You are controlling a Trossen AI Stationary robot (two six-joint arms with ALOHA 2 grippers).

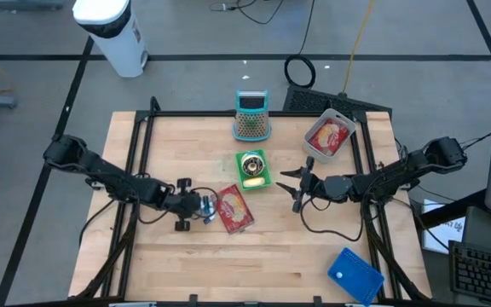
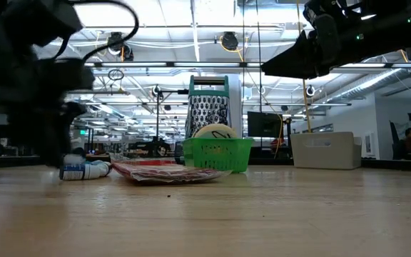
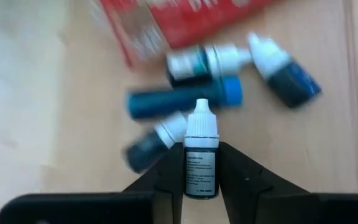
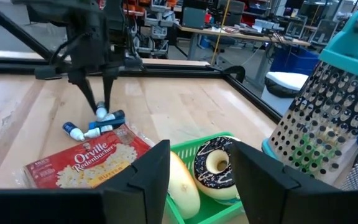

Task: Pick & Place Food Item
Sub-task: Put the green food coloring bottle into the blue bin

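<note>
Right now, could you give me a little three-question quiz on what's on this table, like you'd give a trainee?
1. True or false: the green basket holds a doughnut.
2. Which gripper has a small bottle between its fingers: A left gripper, B right gripper?
3. Fill in: the red packet beside the bottles is a ____ bag.

Key: 1 true; 2 A; 3 popcorn.
</note>
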